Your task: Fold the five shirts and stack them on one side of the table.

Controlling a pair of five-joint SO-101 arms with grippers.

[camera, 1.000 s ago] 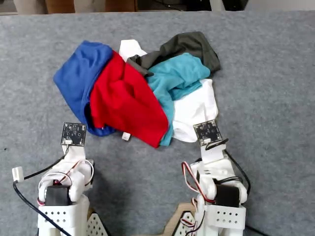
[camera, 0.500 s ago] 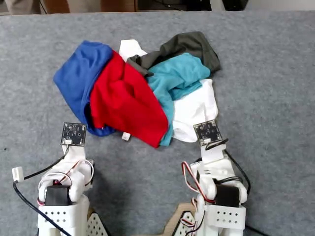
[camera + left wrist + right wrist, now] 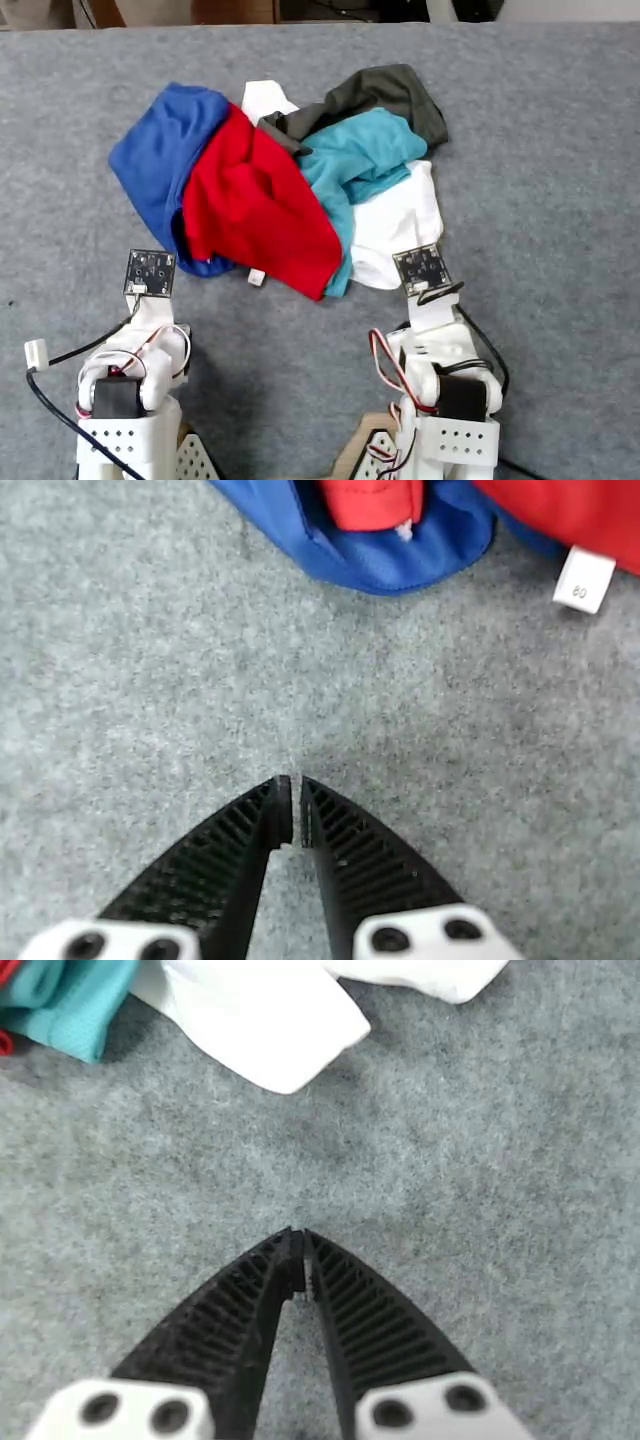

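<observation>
left wrist view: left claw (image 3: 295,784) pinched closed.

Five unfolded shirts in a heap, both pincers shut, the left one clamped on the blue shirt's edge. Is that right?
Not quite. The left pincer is shut on nothing: the left wrist view shows it over bare table, apart from the blue shirt. The rest stands, the right pincer being shut as well.
</observation>
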